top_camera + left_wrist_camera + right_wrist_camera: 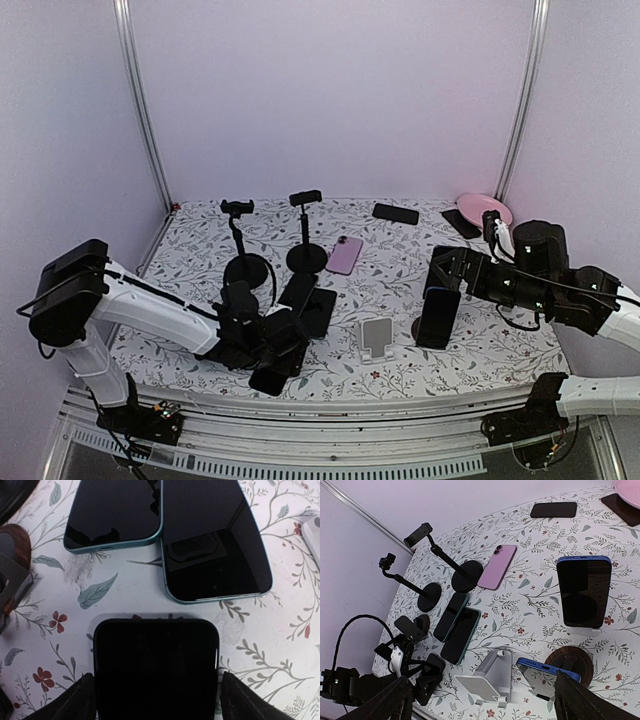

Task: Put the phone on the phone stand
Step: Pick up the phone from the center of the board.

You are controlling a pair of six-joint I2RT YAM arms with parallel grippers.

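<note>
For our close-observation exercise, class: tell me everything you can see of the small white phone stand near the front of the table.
The white phone stand is small and pale grey-white, plastic by its look. A tilted back plate, gridded on its rear, rises from a flat foot with a short front lip. It stands upright and empty on the floral table cover near the front edge; only the cover touches it. To its left lie two dark phones, to its right a round wooden base, both apart from it.
</note>
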